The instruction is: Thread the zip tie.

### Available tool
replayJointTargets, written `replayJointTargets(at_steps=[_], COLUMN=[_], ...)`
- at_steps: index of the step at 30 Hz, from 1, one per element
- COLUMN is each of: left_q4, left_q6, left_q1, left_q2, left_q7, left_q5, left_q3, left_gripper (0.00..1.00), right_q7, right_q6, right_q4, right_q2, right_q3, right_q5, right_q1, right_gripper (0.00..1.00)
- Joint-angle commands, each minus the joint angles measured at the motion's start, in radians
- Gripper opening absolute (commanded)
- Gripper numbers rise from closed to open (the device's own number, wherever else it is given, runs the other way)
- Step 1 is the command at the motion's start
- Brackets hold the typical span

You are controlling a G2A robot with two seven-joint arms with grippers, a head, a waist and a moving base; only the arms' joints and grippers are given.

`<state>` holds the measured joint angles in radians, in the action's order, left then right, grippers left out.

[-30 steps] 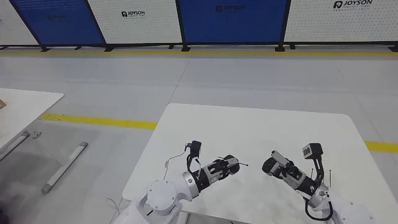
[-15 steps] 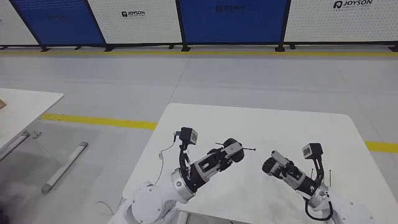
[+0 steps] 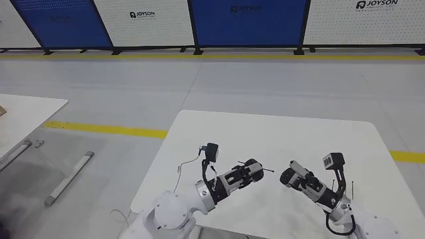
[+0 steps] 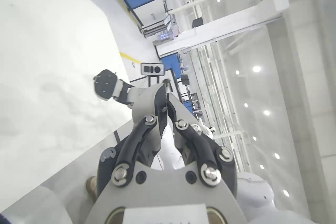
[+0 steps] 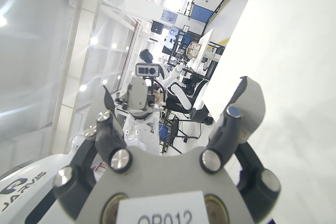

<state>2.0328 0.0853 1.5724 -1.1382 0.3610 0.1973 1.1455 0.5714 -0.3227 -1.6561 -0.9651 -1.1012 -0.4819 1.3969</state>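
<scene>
A thin black zip tie [image 3: 267, 170] pokes out sideways from my left gripper [image 3: 254, 168], which is shut on it above the near middle of the white table [image 3: 265, 133]. From the left wrist, the fingers [image 4: 160, 104] press together, and only a small stub of the tie [image 4: 166, 82] shows at their tips. My right gripper [image 3: 285, 174] hovers a short way to the right, facing the left one, open with nothing in it. Its two fingers [image 5: 248, 89] stand wide apart in its own wrist view, with the left gripper [image 5: 138, 96] between them farther off.
The table's left edge [image 3: 156, 166] lies close to the left arm, and the table stretches bare toward the far edge. A second white table [image 3: 20, 116] stands across the floor at the left. Blue and white partition panels [image 3: 249, 10] line the back.
The left arm with the zip tie rose and swung its wrist outward half a second ago, then came back down slightly nearer the right gripper. The right arm has kept still.
</scene>
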Motion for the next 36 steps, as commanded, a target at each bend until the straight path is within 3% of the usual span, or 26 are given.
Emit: replayJointTargets(at_steps=[1, 5, 8, 16, 20, 24, 27, 30, 36], left_q4=[-0.040, -0.084, -0.080, -0.080, -0.090, -0.092, -0.087, -0.081, -0.081], left_q6=[0.006, 0.017, -0.002, -0.002, -0.008, 0.000, 0.010, -0.008, -0.008], left_q1=[-0.014, -0.020, -0.015, -0.015, -0.013, 0.004, 0.017, 0.030, 0.030], left_q2=[-0.003, -0.004, -0.005, -0.005, -0.006, -0.001, 0.006, 0.013, 0.013], left_q7=[-0.006, -0.010, 0.012, 0.012, -0.060, -0.092, -0.036, 0.081, 0.081], left_q5=[-0.007, -0.063, -0.011, -0.011, -0.049, -0.088, -0.086, 0.014, 0.014], left_q3=[-0.028, -0.061, -0.065, -0.065, -0.056, -0.037, -0.023, 0.008, 0.008], left_gripper=[0.00, 0.00, 0.00, 0.00, 0.00, 0.00, 0.00, 0.00, 0.00], right_q7=[0.000, 0.000, 0.000, 0.000, 0.000, 0.000, 0.000, 0.000, 0.000], right_q6=[0.000, 0.000, 0.000, 0.000, 0.000, 0.000, 0.000, 0.000, 0.000], right_q4=[0.000, 0.000, 0.000, 0.000, 0.000, 0.000, 0.000, 0.000, 0.000], right_q2=[0.000, 0.000, 0.000, 0.000, 0.000, 0.000, 0.000, 0.000, 0.000], right_q3=[0.000, 0.000, 0.000, 0.000, 0.000, 0.000, 0.000, 0.000, 0.000], right_q5=[0.000, 0.000, 0.000, 0.000, 0.000, 0.000, 0.000, 0.000, 0.000], right_q1=[0.000, 0.000, 0.000, 0.000, 0.000, 0.000, 0.000, 0.000, 0.000], right_gripper=[1.00, 1.00, 1.00, 1.00, 1.00, 1.00, 1.00, 1.00, 1.00])
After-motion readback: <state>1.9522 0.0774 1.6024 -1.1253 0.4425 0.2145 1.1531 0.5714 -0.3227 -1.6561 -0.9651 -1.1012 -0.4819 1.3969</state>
